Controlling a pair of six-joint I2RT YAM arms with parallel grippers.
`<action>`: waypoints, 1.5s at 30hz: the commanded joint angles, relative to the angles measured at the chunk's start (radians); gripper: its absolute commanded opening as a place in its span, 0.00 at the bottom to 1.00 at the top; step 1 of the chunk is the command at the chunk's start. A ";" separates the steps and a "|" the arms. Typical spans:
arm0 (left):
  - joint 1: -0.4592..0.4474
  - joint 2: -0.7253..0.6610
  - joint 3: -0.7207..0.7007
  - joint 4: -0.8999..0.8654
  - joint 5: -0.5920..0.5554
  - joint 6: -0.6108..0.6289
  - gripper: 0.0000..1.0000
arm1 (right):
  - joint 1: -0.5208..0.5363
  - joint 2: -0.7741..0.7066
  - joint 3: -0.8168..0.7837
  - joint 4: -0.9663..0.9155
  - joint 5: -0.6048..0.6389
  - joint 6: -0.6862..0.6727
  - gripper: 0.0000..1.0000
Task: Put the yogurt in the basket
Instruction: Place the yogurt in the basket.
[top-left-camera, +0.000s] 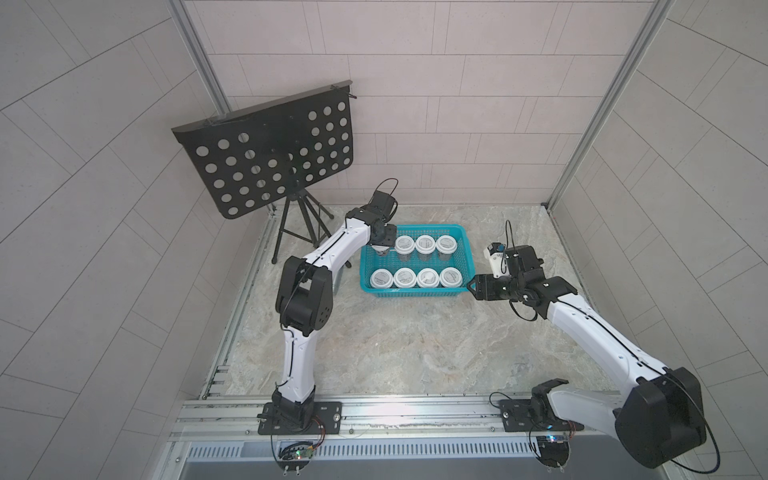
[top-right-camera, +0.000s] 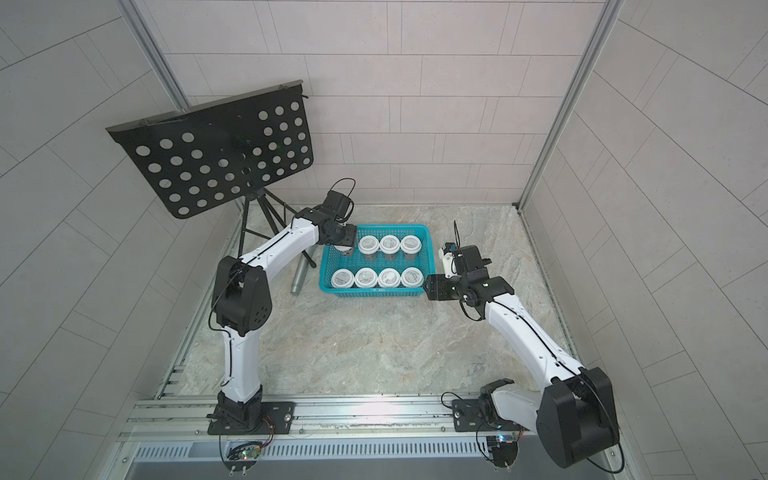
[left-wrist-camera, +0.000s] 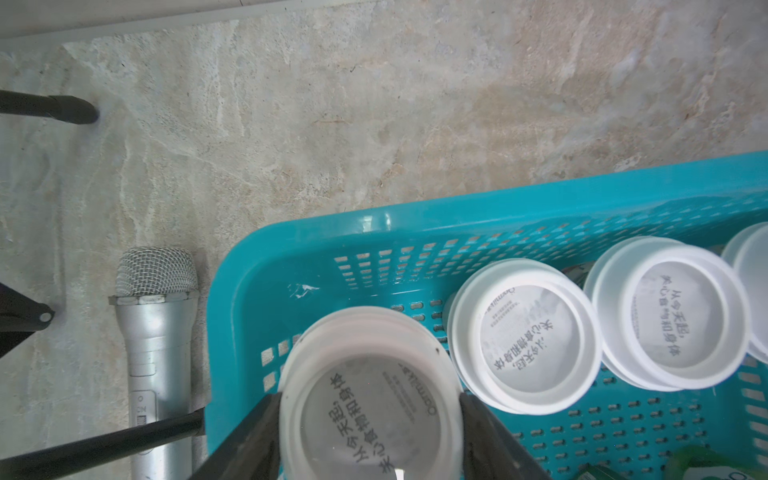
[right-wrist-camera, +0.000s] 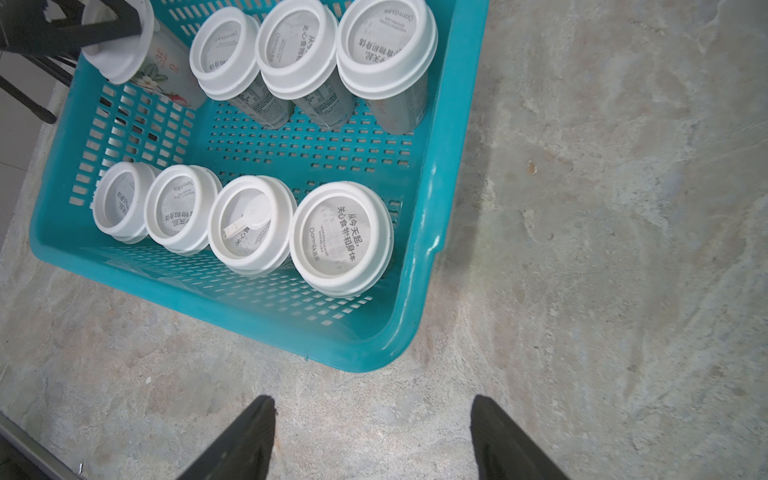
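Left gripper of mine sits at the far corner of the basket on my left side in both top views. Its jaws are narrowed around the last yogurt cup, which stands upright over the one free place in the far row, just beside three cups; four more cups fill the near row. So the free place lies straight below what I hold, the cup's long axis is vertical, and I judge the coming move to be only lower and let go, with my left arm the one in place. The right gripper hangs outside the basket's near corner on my right. A top view also shows a microphone lying on the table beside the basket's left wall. From the left wrist I see what the top views cannot: my fingers press on opposite sides of the white lid, and the neighbouring lid is very close, touching or not I cannot tell; the cup's base is hidden here. From the right wrist my other jaws stand wide with nothing between them, over bare table, and only this view shows the held cup's printed side reaching down toward the mesh floor, though whether it rests there I cannot tell
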 joint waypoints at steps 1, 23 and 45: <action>0.003 0.026 0.051 -0.016 0.000 0.010 0.68 | -0.005 -0.013 -0.008 -0.022 0.004 -0.005 0.78; 0.010 0.116 0.100 -0.044 -0.001 0.013 0.69 | -0.005 -0.012 -0.004 -0.035 0.000 -0.011 0.78; 0.010 0.130 0.135 -0.068 -0.006 0.016 0.84 | -0.007 -0.010 -0.003 -0.042 -0.002 -0.018 0.78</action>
